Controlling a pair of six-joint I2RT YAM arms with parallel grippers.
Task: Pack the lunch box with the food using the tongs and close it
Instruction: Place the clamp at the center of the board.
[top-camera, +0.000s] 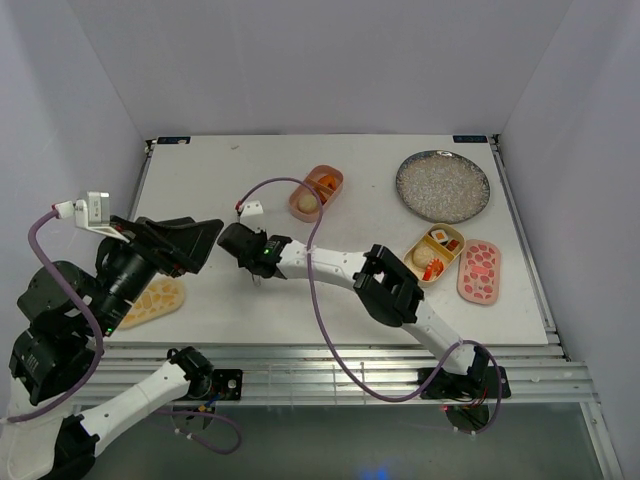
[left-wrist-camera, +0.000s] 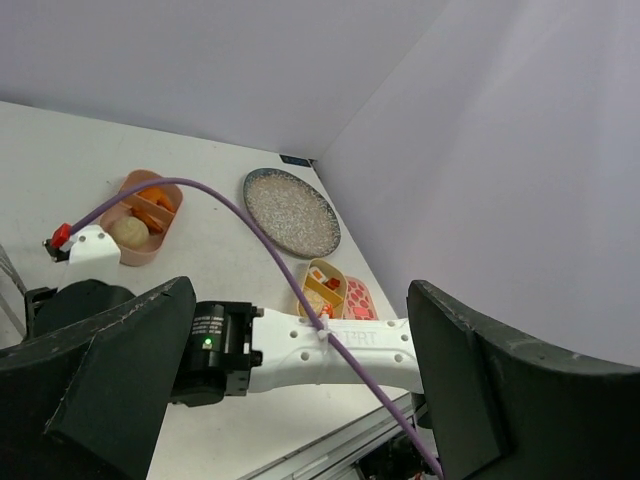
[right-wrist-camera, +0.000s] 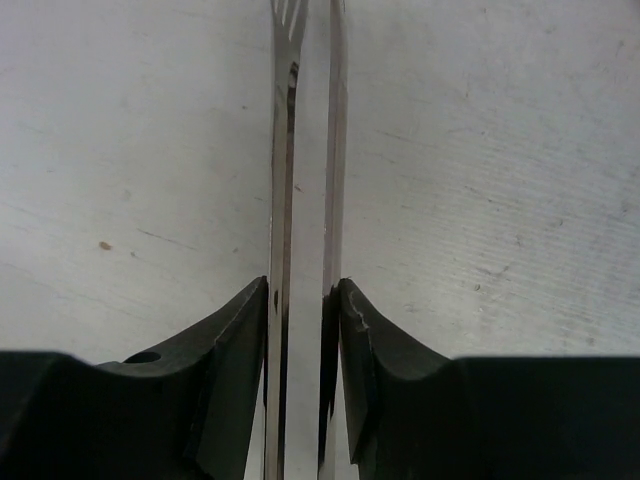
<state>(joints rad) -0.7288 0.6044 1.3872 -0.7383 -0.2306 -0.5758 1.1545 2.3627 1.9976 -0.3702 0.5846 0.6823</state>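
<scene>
Though every piece of food that shows sits in a tray, the tongs have just been picked up and packing looks to be the step in hand. Places below are given from the grey speckled plate (top-camera: 443, 185), which lies farthest back on the right.

Nearest the arms' bases, and as far left of the plate as anything gets, a tan pebble-patterned lid (top-camera: 150, 300) lies flat under the raised left arm. Above it the left gripper (left-wrist-camera: 300, 295) hangs with its jaws spread wide, holding nothing.

Further in, well left of the plate and nearer than it, the right gripper (right-wrist-camera: 303, 300) pinches the tongs (right-wrist-camera: 283, 180) by their shafts. The two blades are squeezed almost together with a thin gap between them, nothing visible in it. Their tips run off the top of the wrist view, over the white table (top-camera: 200, 180).

Just on the near side of the plate is the tan-yellow tray (top-camera: 435, 253), holding orange-topped pieces and a pale one. The pink lid (top-camera: 479, 270) lies flat, touching its right side. Left of the plate, about level with it, the pink tray (top-camera: 318, 192) holds a cream bun (top-camera: 305, 203) and orange pieces.

The next move probably means bringing the left gripper to the right one to pass the tongs over. Each lid lies well apart from its matching tray, so both need carrying across.
</scene>
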